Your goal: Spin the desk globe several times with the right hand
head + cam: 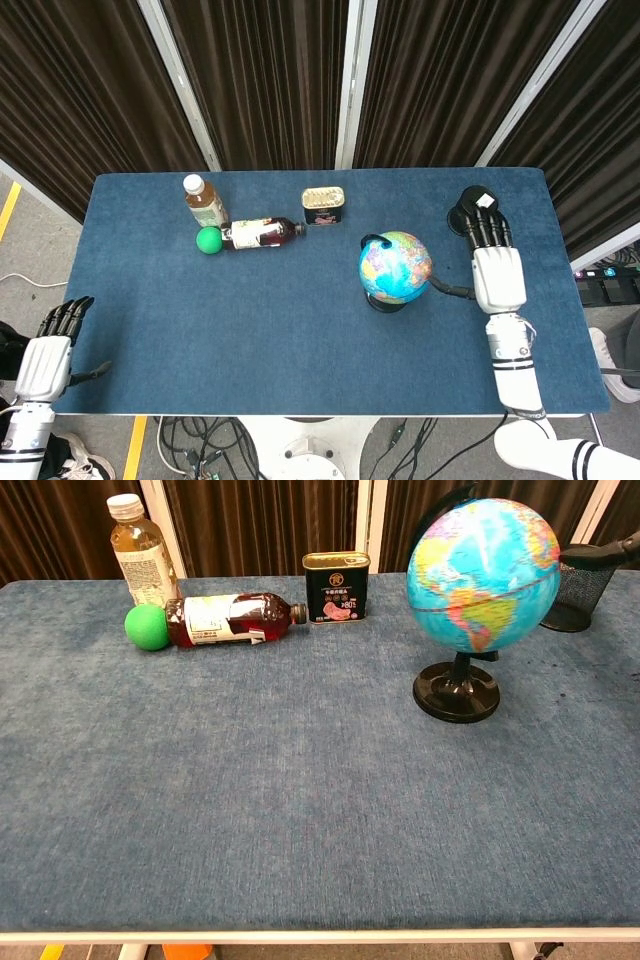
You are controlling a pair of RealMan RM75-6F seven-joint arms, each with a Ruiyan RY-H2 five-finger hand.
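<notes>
- Desk globe [395,266] stands upright on its black base [456,692], right of centre on the blue worktop [280,320].
- Right robot hand [497,270] is just beside the globe on its right, thumb tip at its edge, fingers apart and holding nothing.
- Left robot hand [44,358] is off the near-left worktop edge, empty, fingers extended.
- For the next stroke, we'd bring the fingertips back to the sphere's right flank near the equator.
- We'd brush tangentially and lightly; pushing toward the axis could tip or slide the base.
- Mesh cup [579,587] sits close behind the right hand; we should keep the swing clear of it.
</notes>
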